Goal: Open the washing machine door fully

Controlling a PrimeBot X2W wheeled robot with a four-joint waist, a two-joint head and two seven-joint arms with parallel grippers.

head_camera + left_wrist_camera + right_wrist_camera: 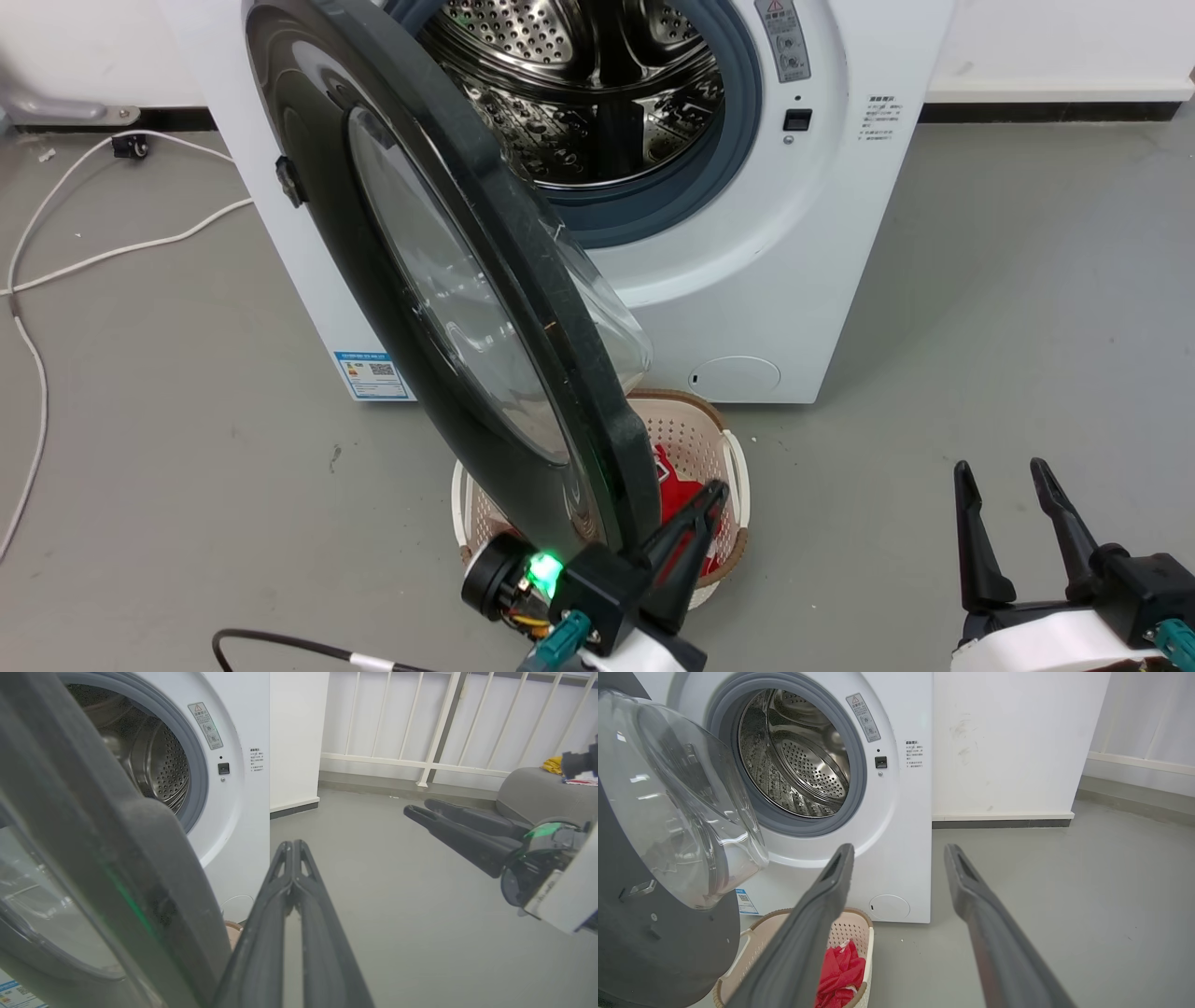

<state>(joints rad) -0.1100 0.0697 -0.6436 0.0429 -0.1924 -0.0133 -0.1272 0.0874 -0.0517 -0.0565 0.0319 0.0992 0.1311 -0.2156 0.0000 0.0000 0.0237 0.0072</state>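
Plainly the washing machine door (pixel 448 308) stands swung well out from the washing machine (pixel 775 271). It is hinged on the side of the machine's front toward the robot's left, and in the head view it is turned roughly edge-on. Its glossy black frame and bulging clear glass bowl jut forward from the machine's front. The round opening of the machine is uncovered, showing the perforated steel drum (pixel 579 84) inside the grey-blue gasket (pixel 738 149). Low on the machine's front sit a small blue sticker (pixel 373 373) and a round cap (pixel 738 375). On the floor just in front of the machine, under the door's lower rim, a pale perforated basket (pixel 735 448) holds a red cloth (pixel 677 478). The left gripper (pixel 714 493) is in front of the machine, just beside the door's lower rim on the face that looks back at the machine. Its two dark fingers are pressed together with nothing between them, and whether they touch the rim cannot be told. The right gripper (pixel 1001 471) hovers farther out from the machine, toward the robot's right and well apart from the door. Its fingers are spread wide and empty. A white cable (pixel 93 252) trails over the grey floor off the machine's other side.
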